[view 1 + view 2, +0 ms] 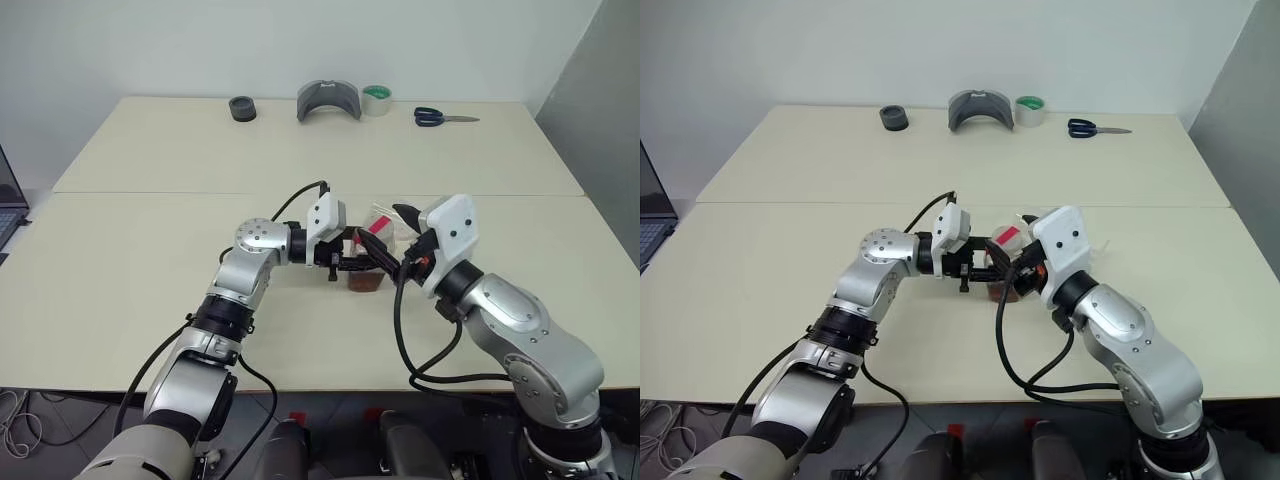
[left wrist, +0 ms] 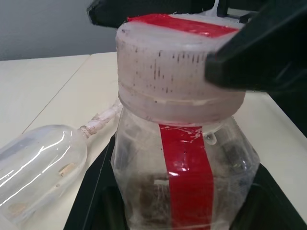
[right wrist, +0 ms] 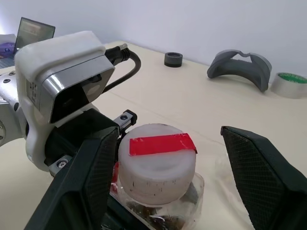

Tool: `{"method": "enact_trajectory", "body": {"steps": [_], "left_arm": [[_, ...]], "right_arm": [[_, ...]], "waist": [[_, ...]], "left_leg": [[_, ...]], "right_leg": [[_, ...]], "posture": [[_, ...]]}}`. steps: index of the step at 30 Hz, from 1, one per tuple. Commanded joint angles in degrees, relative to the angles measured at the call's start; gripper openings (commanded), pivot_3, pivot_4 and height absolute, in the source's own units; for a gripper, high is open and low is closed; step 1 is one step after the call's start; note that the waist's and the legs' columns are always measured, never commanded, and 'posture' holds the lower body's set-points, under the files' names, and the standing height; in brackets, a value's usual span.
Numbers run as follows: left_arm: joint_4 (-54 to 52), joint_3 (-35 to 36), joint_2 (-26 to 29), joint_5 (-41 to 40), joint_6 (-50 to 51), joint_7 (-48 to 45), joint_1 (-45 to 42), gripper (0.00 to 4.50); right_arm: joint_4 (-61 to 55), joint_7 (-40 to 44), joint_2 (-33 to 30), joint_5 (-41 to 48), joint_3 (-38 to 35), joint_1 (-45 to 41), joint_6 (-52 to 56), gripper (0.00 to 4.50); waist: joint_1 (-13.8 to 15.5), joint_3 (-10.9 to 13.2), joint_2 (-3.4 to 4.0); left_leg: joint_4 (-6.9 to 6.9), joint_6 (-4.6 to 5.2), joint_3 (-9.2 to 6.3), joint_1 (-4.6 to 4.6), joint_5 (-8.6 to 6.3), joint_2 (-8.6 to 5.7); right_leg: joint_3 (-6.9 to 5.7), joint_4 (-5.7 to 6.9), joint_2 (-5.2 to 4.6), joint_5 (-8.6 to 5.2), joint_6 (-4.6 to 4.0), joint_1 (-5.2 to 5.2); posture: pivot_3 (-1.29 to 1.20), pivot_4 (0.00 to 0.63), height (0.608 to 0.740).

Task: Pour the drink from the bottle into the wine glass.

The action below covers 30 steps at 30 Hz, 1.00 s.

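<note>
While the left gripper [image 1: 350, 262] clamps the bottle [image 1: 368, 268] upright on the cream table [image 1: 150, 250], the left eye view shows the right gripper [image 1: 400, 240] reaching in from the other side at cap height, with the drink [image 1: 366, 284] a shallow brown layer at the bottle's bottom. Along the far edge lie a black ring [image 1: 242, 109], a grey curved piece [image 1: 328, 100], a tape roll [image 1: 376, 99] and scissors [image 1: 440, 117].

From the left wrist, the bottle's body sits pinched between that gripper's black fingers [image 2: 91, 206], a red strip running down its side. Its cap [image 2: 177, 67] looks whitish with red tape across the top. The wine glass [image 2: 38, 167] lies on its side on the table just beside the bottle.

From the right wrist, the right gripper's two fingers [image 3: 84, 182] stand wide apart, one on each side of the cap, holding nothing and clear of it.
</note>
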Motion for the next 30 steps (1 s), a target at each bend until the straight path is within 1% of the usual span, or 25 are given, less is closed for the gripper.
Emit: {"method": "enact_trajectory", "body": {"steps": [1,7,10,13,14,19,21,23,25,27,29,30], "left_arm": [[-0.35,1.2,-0.46,0.09,-1.72,1.06,-1.74,1.81],[-0.27,1.14,-0.33,0.04,-1.92,1.28,-1.64,1.81],[-0.21,1.13,-0.28,0.06,-1.95,1.26,-1.68,1.81],[-0.05,1.18,-0.34,0.05,-2.03,1.28,-1.82,1.81],[0.06,1.21,-0.39,0.03,-2.07,1.3,-1.93,1.81],[0.44,1.25,-0.54,-0.02,-2.13,1.31,-2.31,1.81],[0.54,1.24,-0.55,-0.08,-2.0,1.2,-2.45,1.81],[0.58,1.26,-0.54,-0.08,-1.98,1.22,-2.49,1.81],[0.42,1.26,-0.53,-0.1,-1.86,1.04,-2.42,1.81],[-0.01,1.01,-0.31,-0.32,-1.6,-0.16,-2.47,1.81],[-0.19,0.94,-0.14,-0.55,-1.31,-1.24,-2.73,1.81],[-0.17,1.03,-0.15,-0.57,-1.2,-1.44,-2.9,1.81]], "right_arm": [[-1.42,-1.07,1.52,-1.0,0.02,-0.49,-0.93,3.61],[-0.75,-1.45,3.04,-2.82,0.19,-0.52,-0.78,3.61],[-0.23,-1.18,3.52,-2.94,-0.08,-0.6,-0.27,2.98],[0.53,-0.4,3.75,-2.46,-0.58,-0.82,0.28,1.94],[0.88,-0.15,3.74,-2.31,-0.81,-0.98,0.32,1.83],[2.77,1.45,3.49,-1.65,-2.17,-2.39,-0.37,1.84],[4.19,3.72,2.25,-1.29,-2.49,-3.59,-1.52,1.84],[6.22,8.31,-0.3,-0.72,-2.04,-5.54,-3.79,1.84],[8.81,15.47,-4.41,0.81,-2.08,-7.88,-6.03,1.84],[14.66,28.68,-11.66,3.29,-2.54,-10.86,-9.82,1.84],[20.43,38.88,-16.84,5.47,-2.3,-13.21,-12.33,1.84],[22.64,41.89,-18.13,6.33,-2.17,-14.09,-12.94,1.84]], "waist": [[0.0,0.0,0.0],[-0.02,0.0,0.0],[-0.05,0.0,0.0],[-0.1,0.0,0.0],[-0.11,0.0,0.0],[-0.15,0.0,0.0],[-0.19,0.0,0.0],[-0.21,0.0,0.01],[-0.21,0.0,0.01],[-0.2,0.02,0.03],[-0.23,0.02,0.02],[-0.22,0.02,0.03]], "left_leg": [[0.0,0.0,0.0,0.0,0.0,0.0],[0.0,0.0,0.0,0.0,0.0,0.0],[0.0,0.0,0.01,0.0,0.0,0.0],[0.0,0.0,0.0,0.0,0.0,0.0],[0.0,0.0,0.0,0.01,0.0,0.0],[0.0,0.0,0.01,0.01,0.0,0.0],[0.0,0.0,0.01,0.02,0.0,0.0],[0.0,0.0,0.01,0.01,0.0,0.0],[0.0,0.01,0.01,0.02,0.0,0.0],[0.01,0.01,0.0,0.0,0.0,-0.01],[0.01,0.01,0.02,0.01,-0.01,-0.04],[0.01,0.02,0.0,0.01,-0.01,-0.01]], "right_leg": [[0.0,0.0,0.0,0.0,0.0,0.0],[0.0,0.01,0.0,0.0,0.0,0.0],[0.0,0.01,0.0,0.0,0.0,0.0],[0.0,0.02,0.0,0.0,0.0,0.0],[0.0,0.02,0.0,0.0,0.0,0.0],[0.0,0.02,0.01,0.0,0.0,0.0],[0.01,0.02,0.01,0.0,0.0,0.0],[0.0,0.02,0.01,0.0,0.0,0.0],[-0.01,0.02,0.01,0.0,0.0,0.0],[-0.02,0.01,0.01,0.0,0.0,0.0],[-0.03,-0.03,-0.01,0.01,0.0,0.04],[-0.07,-0.06,0.01,0.01,0.0,0.05]], "posture": [[0.0,0.15,0.74],[0.0,0.15,0.74],[0.0,0.15,0.74],[0.0,0.15,0.74],[0.0,0.15,0.74],[0.0,0.15,0.74],[0.0,0.15,0.74],[0.0,0.15,0.74],[0.0,0.15,0.74],[0.0,0.15,0.74],[0.0,0.15,0.74],[0.0,0.15,0.74]]}}
